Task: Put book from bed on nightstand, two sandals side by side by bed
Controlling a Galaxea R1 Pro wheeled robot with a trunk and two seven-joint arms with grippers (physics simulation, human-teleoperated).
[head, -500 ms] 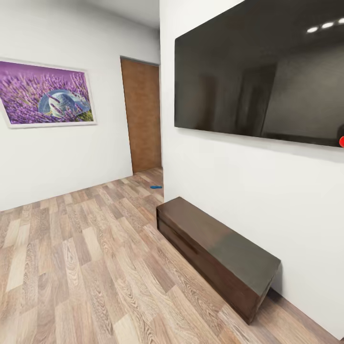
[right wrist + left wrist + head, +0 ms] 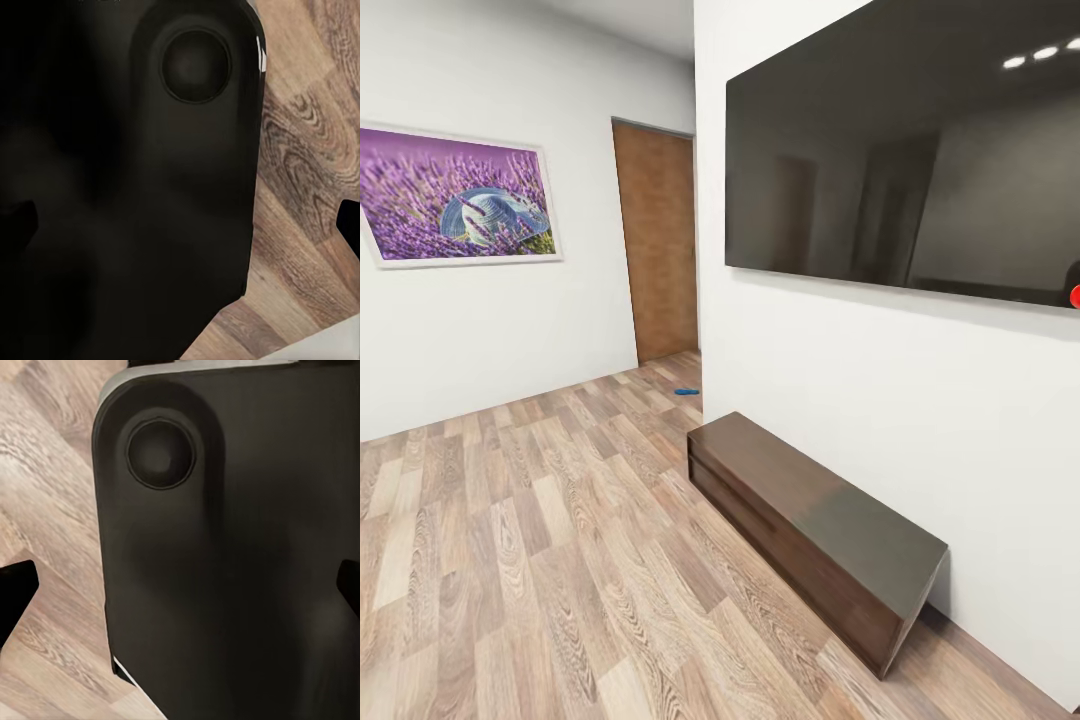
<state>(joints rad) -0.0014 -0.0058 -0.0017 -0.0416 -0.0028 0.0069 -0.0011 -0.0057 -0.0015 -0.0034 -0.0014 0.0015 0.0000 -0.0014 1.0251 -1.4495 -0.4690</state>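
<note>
A wide stretch of wood-plank floor [image 2: 510, 560] lay open between the white left wall and one long dark-brown bench [image 2: 810, 530] standing against the right wall under one black wall-mounted television [image 2: 905, 150]. One bright blue sandal [image 2: 686, 391] lay on the floor near the brown door [image 2: 657, 245], at the wall's corner. Each wrist view showed dark robot housing over planks; whether either gripper was spread or closed could not be told.

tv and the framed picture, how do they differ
The TV is a dark, glossy, blank screen that mirrors ceiling lights; the framed picture is a bright purple flower scene in a white frame. The TV looks much larger in the head view, the framed picture smaller. The TV hangs above a long dark bench; the framed picture has bare wood floor below it. Both are rectangular and hang on white walls.
</note>
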